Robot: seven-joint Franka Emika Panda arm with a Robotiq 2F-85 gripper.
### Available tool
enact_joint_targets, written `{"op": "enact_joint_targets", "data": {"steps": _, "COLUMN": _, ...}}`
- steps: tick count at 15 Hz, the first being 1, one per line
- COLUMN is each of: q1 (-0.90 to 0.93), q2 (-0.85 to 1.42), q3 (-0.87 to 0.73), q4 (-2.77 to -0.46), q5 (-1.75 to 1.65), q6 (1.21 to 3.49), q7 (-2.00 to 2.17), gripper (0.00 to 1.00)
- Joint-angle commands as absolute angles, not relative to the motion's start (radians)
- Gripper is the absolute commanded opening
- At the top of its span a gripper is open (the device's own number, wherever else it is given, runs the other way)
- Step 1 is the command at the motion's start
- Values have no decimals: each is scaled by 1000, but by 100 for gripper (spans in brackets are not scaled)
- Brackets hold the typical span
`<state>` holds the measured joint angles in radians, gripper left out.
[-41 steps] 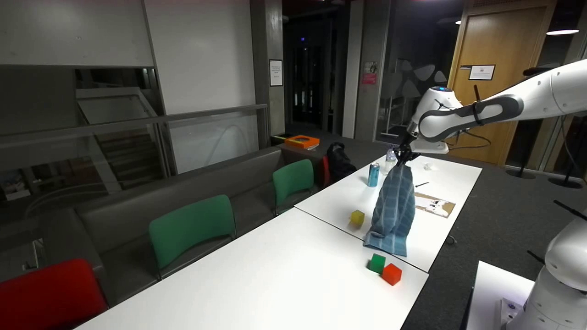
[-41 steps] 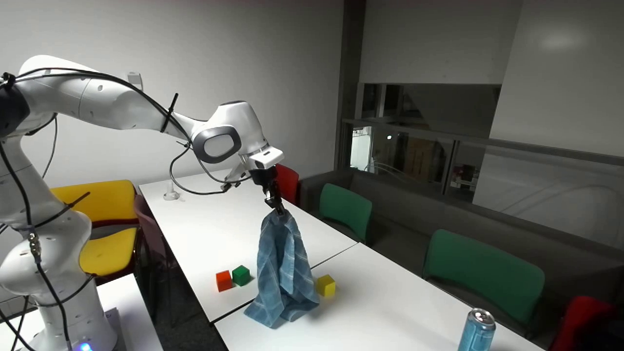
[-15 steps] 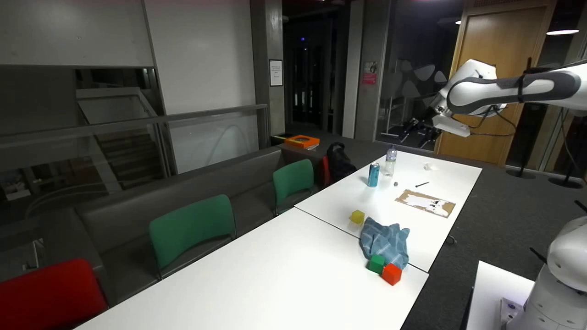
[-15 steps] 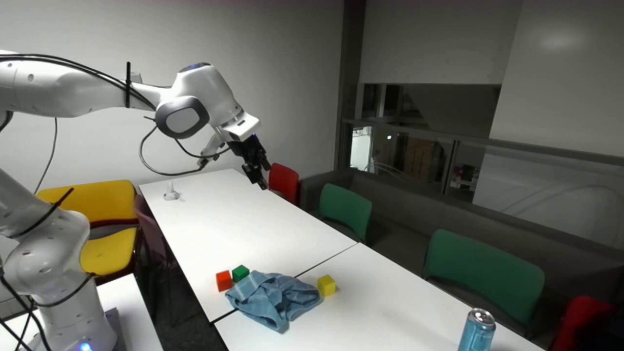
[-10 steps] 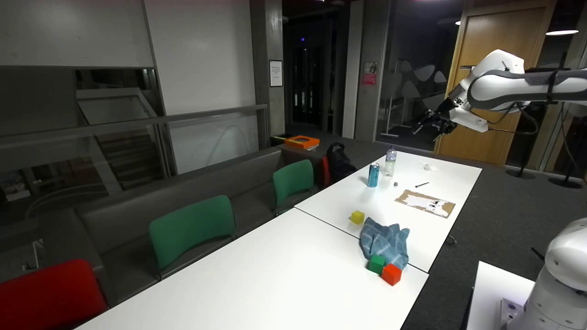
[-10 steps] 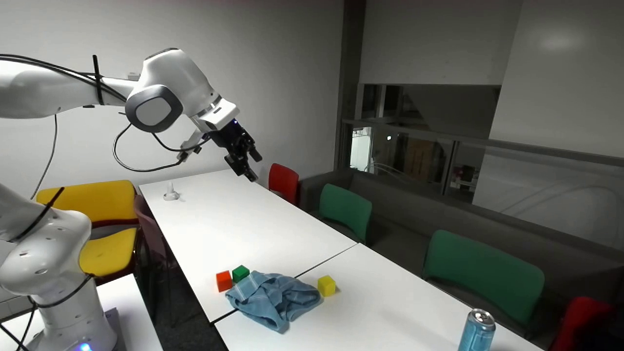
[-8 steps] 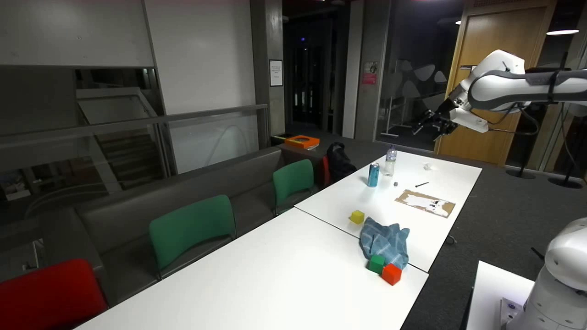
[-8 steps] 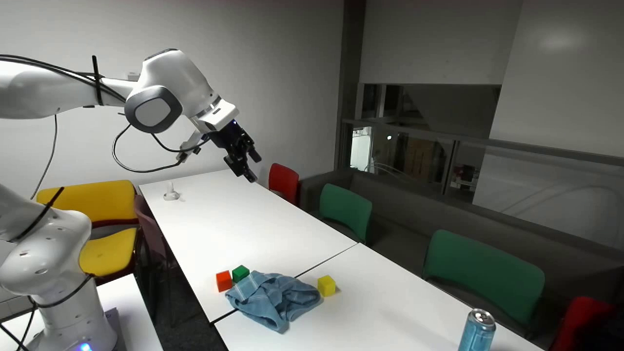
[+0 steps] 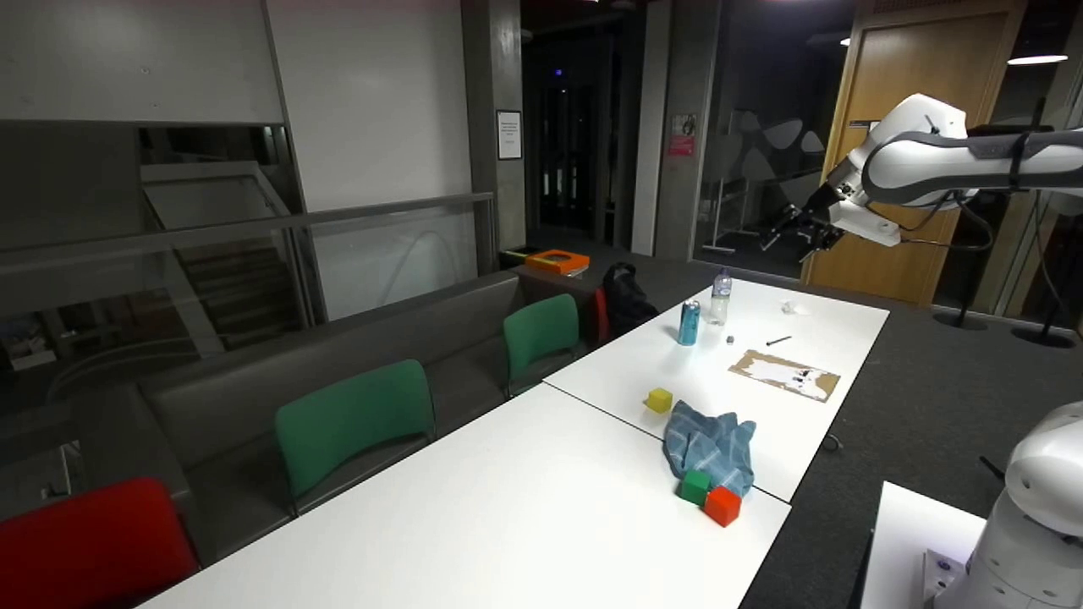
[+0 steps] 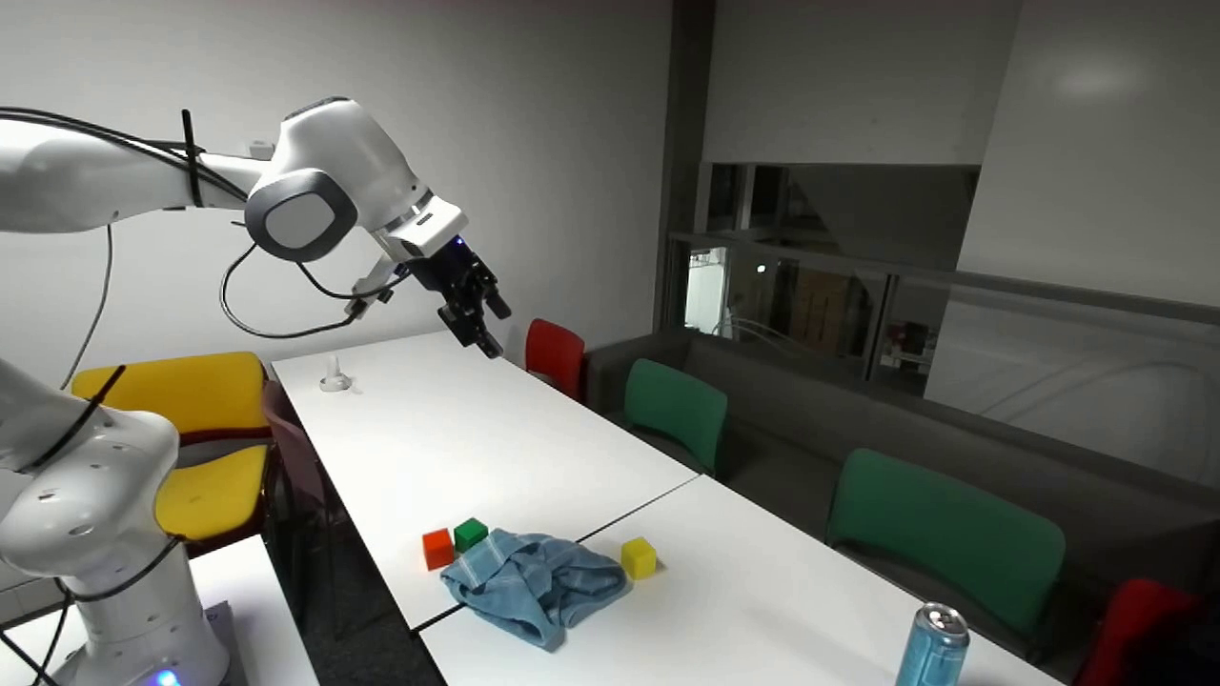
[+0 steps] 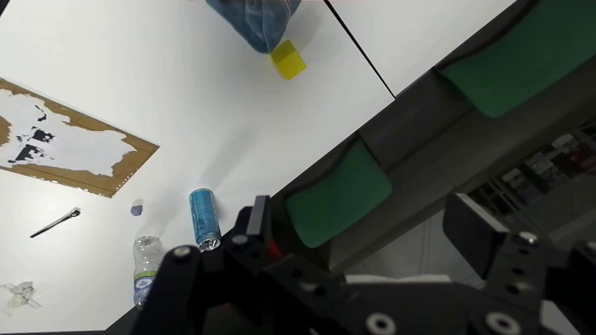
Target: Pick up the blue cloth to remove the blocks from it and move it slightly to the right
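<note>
Finding my gripper [image 11: 365, 217] spread and empty, and the blue cloth [image 10: 537, 583] crumpled across the table seam [image 10: 438, 617] beside yellow block [image 10: 639, 558], green block [image 10: 470, 535] and red block [image 10: 437, 550], I judge placing complete, withdrawal also done.

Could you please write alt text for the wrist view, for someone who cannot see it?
Open, empty gripper in the lower foreground. On a white table, a blue cloth, cropped at the top, lies beside a yellow block; a can and bottle stand lower left.

White table [image 10: 438, 448], blue cloth [image 10: 538, 581], blocks [image 10: 639, 559], can [image 10: 933, 650]
</note>
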<state>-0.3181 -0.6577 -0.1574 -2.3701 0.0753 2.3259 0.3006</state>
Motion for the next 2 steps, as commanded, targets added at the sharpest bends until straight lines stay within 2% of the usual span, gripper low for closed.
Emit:
{"op": "enact_joint_targets", "data": {"steps": 1, "q1": -319, "q2": -657, "q3": -157, "q4": -2367, "q5": 77, "q6": 2323, "q7": 299, "gripper": 100}}
{"op": "enact_joint_targets", "data": {"steps": 2, "q1": -319, "q2": -657, "q3": -157, "q4": -2367, "q5": 77, "q6": 2323, "q7": 299, "gripper": 100}}
